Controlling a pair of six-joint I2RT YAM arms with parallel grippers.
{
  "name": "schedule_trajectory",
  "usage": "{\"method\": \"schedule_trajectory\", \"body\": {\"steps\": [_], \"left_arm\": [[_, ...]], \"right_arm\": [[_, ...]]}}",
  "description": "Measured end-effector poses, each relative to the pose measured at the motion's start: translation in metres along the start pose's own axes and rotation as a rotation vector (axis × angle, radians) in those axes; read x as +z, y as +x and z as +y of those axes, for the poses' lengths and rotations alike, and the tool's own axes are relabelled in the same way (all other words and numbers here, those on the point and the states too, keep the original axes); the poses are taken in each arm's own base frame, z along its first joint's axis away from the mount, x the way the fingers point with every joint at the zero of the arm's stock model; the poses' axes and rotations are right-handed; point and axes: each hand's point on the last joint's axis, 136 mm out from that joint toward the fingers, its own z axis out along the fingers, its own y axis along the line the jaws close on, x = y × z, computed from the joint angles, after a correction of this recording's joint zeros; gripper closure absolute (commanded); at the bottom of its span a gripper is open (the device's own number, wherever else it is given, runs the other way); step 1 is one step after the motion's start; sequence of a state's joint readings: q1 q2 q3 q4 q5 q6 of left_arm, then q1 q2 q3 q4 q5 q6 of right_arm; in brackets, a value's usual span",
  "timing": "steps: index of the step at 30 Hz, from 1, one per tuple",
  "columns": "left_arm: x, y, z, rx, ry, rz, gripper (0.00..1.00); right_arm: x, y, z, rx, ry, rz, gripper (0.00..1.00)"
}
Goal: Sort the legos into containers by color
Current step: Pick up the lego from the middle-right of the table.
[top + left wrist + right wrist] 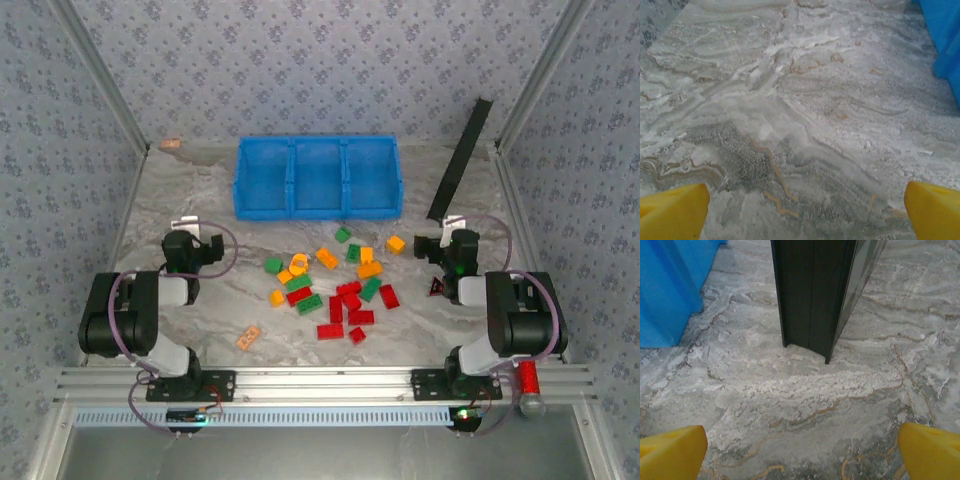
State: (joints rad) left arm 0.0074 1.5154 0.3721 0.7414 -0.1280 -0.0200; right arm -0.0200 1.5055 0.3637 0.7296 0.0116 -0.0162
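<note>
Both arms are folded back over their bases, the left arm (130, 320) and the right arm (520, 320) with their elbows pushed outward. The left gripper (193, 235) and the right gripper (445, 245) point forward and slightly down. Each has its jaws spread wide, the yellow fingertips (672, 212) far apart.

Whole cell's wrapped in blue-grey floral wallpaper (320, 60) on three sides. The tabletop (180, 190) is grey marble print with orange veins, with silver aluminium posts (98, 70) running into the upper corners and a rail (330, 380) across the bottom. Soft, even light.

Even diffuse light, faint shadows, wrist views soft
</note>
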Motion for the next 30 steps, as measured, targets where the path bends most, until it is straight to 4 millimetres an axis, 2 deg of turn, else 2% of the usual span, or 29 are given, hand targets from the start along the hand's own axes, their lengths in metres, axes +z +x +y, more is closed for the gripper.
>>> {"method": "schedule_trajectory", "body": {"steps": [6, 30], "left_arm": [[0.001, -0.009, -0.001, -0.003, 0.002, -0.032, 0.00], [0.002, -0.014, -0.001, -0.013, 0.000, -0.049, 0.00]], "right_arm": [[0.000, -0.007, -0.001, 0.001, 0.002, -0.029, 0.00], [0.001, -0.016, -0.004, 0.004, 0.009, -0.054, 0.00]]}}
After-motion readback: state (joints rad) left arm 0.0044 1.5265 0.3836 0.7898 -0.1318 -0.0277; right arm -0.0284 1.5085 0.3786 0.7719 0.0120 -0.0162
